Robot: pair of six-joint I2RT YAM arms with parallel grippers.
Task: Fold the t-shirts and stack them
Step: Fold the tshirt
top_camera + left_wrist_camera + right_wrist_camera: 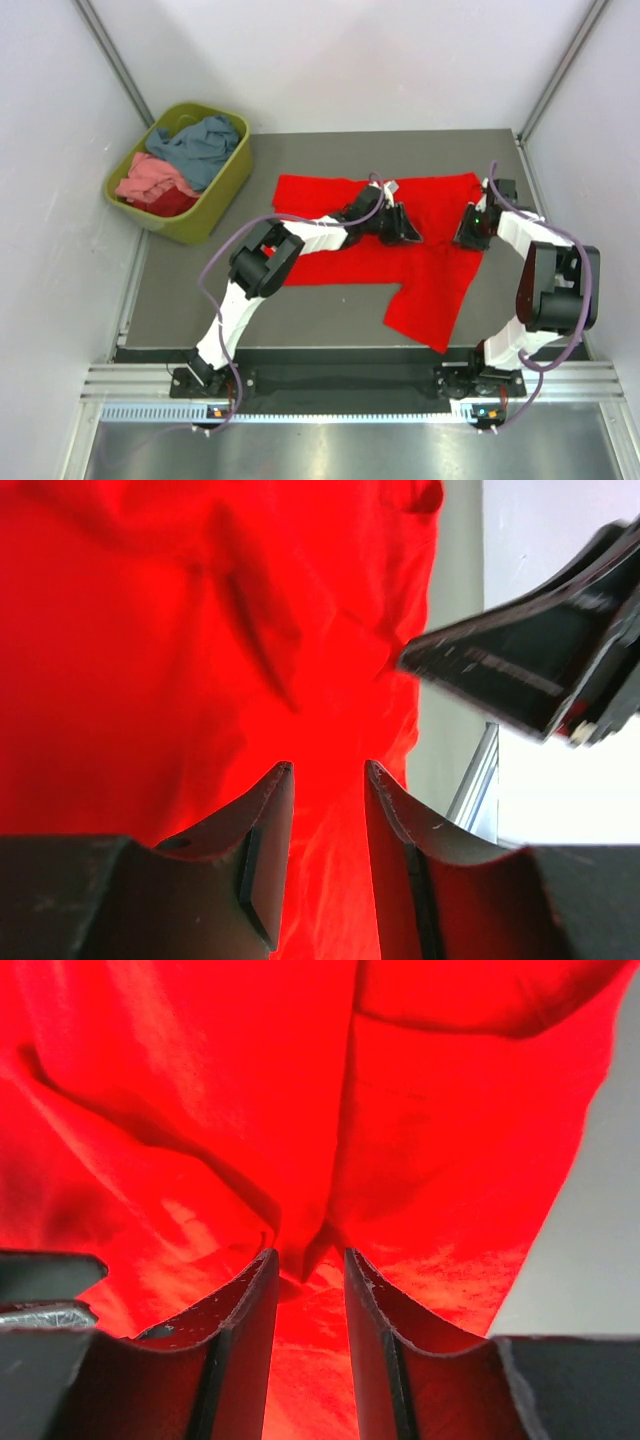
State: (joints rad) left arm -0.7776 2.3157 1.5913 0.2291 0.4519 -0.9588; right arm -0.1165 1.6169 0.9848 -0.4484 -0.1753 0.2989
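A bright red t-shirt [430,270] lies spread on the grey table, its lower right part hanging toward the front edge. My left gripper [405,228] hovers low over the shirt's middle. In the left wrist view its jaws [328,765] stand apart, with red cloth [150,660] showing through the gap. My right gripper [468,230] is at the shirt's right edge. Its jaws [308,1253] stand apart around a raised pinch of red cloth [450,1160], not squeezing it.
An olive-green tub [225,205] stands at the back left, holding a blue-grey shirt [205,150], a pink one [150,178] and a darker red one [170,203]. White walls close in the table on three sides. The right arm's black fingers [480,670] show in the left wrist view.
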